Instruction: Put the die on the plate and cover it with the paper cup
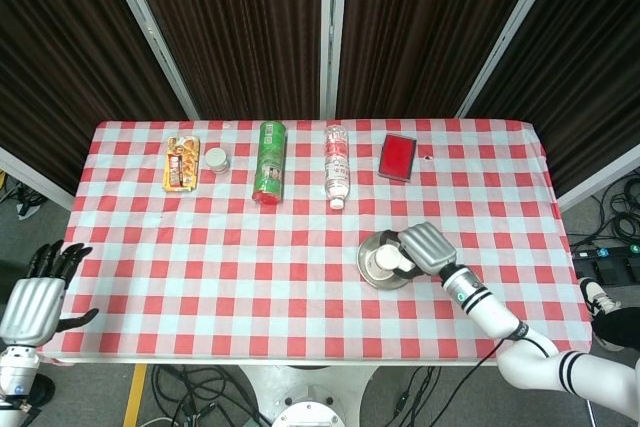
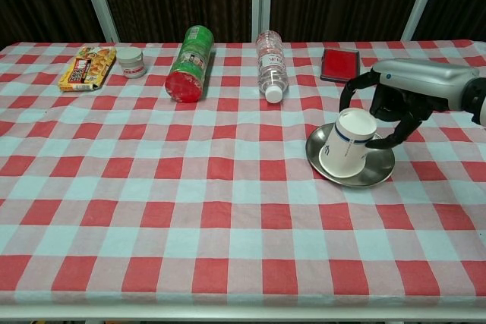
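Observation:
An upturned white paper cup (image 2: pixel 345 144) stands tilted on the round metal plate (image 2: pixel 377 177) at the right of the table. My right hand (image 2: pixel 399 104) reaches over it from the right, fingers curled around the cup's upper end and holding it. From above, the cup (image 1: pixel 388 261) covers the middle of the plate (image 1: pixel 367 247), with the right hand (image 1: pixel 428 247) beside it. No die shows in either view. My left hand (image 1: pixel 30 302) hangs off the table's left front corner, fingers spread and holding nothing.
Along the far side lie a snack box (image 2: pixel 87 67), a small white jar (image 2: pixel 130 61), a green canister on its side (image 2: pixel 189 62), a water bottle on its side (image 2: pixel 270 64) and a red box (image 2: pixel 339 64).

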Motion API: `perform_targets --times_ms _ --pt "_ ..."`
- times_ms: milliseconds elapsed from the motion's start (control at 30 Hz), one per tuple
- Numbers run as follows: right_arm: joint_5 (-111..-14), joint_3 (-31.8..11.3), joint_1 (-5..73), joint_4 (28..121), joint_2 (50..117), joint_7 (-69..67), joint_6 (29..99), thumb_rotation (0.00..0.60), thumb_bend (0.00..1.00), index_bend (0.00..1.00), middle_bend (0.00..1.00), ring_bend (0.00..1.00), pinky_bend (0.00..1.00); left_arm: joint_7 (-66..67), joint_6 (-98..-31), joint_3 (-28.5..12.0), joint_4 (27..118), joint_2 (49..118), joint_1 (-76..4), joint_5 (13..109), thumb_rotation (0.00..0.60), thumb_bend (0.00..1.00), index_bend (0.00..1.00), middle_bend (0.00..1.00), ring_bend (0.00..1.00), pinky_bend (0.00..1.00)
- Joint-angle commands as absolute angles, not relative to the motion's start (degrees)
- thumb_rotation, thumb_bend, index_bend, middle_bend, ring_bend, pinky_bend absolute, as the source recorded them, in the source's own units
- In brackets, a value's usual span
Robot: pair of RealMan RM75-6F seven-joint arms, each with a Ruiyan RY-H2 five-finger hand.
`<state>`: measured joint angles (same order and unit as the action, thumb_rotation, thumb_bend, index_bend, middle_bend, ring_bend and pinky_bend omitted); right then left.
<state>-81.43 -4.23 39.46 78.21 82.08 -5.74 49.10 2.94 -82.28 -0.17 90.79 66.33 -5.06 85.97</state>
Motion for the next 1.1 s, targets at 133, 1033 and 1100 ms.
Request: perform_targets --times_ms 133,1033,1100 --pt "-79.2 -5.5 39.8 74.7 83.8 -5.3 48.7 0.6 0.22 0.63 0.92 0.91 0.97 3.1 -82.5 -0.1 91.2 66.2 -4.8 85.7 0.6 0.0 0.15 0.12 0.02 0.04" --pt "-80.2 -5.2 39.8 74.4 84.0 -7.0 49.7 0.6 0.24 0.62 0.92 0.91 0.97 3.5 -83.1 -0.4 91.6 65.9 -5.0 86.2 0.6 0.0 0.15 0.12 0.02 0.04" --pt "-80.3 -5.2 40.0 74.5 84.0 -6.7 49.5 0.6 0.24 0.62 0.92 0.91 0.97 3.5 -83.2 -0.4 91.6 65.9 -4.9 86.1 0.6 0.0 0.15 0.12 0.02 0.04"
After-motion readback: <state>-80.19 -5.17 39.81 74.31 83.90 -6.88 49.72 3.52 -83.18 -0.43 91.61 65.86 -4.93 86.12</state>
